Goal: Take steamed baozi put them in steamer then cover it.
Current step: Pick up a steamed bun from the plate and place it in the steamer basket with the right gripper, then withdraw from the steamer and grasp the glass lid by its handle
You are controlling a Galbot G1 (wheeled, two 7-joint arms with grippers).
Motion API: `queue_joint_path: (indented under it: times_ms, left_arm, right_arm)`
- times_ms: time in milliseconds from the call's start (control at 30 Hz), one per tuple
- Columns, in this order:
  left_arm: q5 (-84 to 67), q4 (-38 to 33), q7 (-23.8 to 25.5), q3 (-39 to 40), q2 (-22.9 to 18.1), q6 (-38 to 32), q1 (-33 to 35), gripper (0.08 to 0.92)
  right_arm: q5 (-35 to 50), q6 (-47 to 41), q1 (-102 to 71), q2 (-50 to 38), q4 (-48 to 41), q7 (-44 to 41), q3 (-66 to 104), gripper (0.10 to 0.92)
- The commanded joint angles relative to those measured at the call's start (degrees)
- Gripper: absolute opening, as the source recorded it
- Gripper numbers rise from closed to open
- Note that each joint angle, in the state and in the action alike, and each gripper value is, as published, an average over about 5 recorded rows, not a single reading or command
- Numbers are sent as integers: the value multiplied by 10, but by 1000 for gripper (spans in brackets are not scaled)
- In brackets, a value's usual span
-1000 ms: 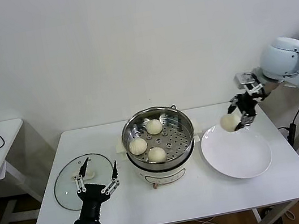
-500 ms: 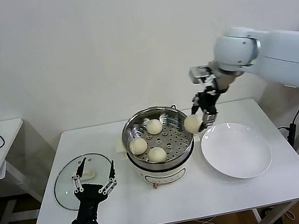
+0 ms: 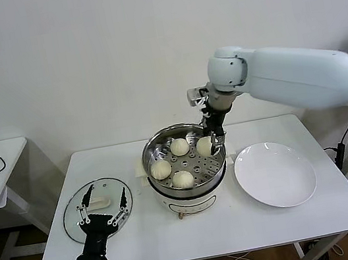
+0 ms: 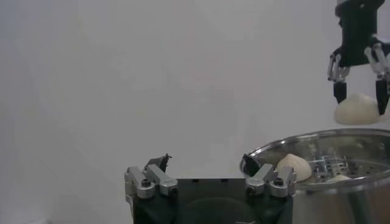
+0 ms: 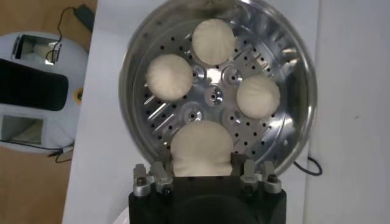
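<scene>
The right end effector [image 3: 211,144] was clenched on a baozi [image 3: 205,145], its two fingers pinching the bun at opposite sides, and it hung just above the right part of the steamer [image 3: 185,166]. In the right wrist view the held bun [image 5: 202,148] sat over the one bare quarter of the perforated tray, with three more baozi [image 5: 213,41] lying apart from one another on the remaining spots. From there the white right arm ran up and back to the robot's right, passing above a white plate [image 3: 275,174] that lay on the desk [image 3: 295,216] just beside the steamer. The left end effector [image 3: 101,212] was released, fingers spread, high above the desk's near left edge over a glass lid [image 3: 75,210] that lay flat there. The bun looked light and soft, so it would probably dent under a hard squeeze and its skin might cling to the fingers on release. A gentle hold across its widest part, below the pleats, seemed the safest. The steel pot looked stiff and stable. The lid would likely be heavier, slippery and breakable, best taken by its handle rather than its rim.
</scene>
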Motion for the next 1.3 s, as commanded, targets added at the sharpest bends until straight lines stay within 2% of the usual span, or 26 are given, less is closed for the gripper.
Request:
queue_joint_path:
  times_ms: [33, 333, 733, 867, 1100, 1300]
  left_arm:
    - [-2, 5, 2, -7, 0, 0, -3, 823]
    - [-2, 7, 2, -8, 0, 0, -4, 823]
    - [-2, 7, 2, -8, -1, 0, -4, 823]
    - [-2, 9, 2, -8, -1, 0, -4, 823]
    - [-1, 7, 2, -8, -1, 0, -3, 823]
    - [-3, 7, 0, -9, -2, 2, -5, 823]
  right_arm:
    - [-44, -1, -59, 53, -76, -2, 7, 670]
    - [-68, 3, -94, 67, -108, -3, 31, 670]
    - [-78, 4, -104, 61, -108, -3, 41, 672]
    - [-70, 5, -103, 53, -102, -2, 52, 725]
    - [-45, 12, -65, -5, -77, -20, 90, 821]
    - [-17, 20, -49, -108, -29, -35, 151, 823]
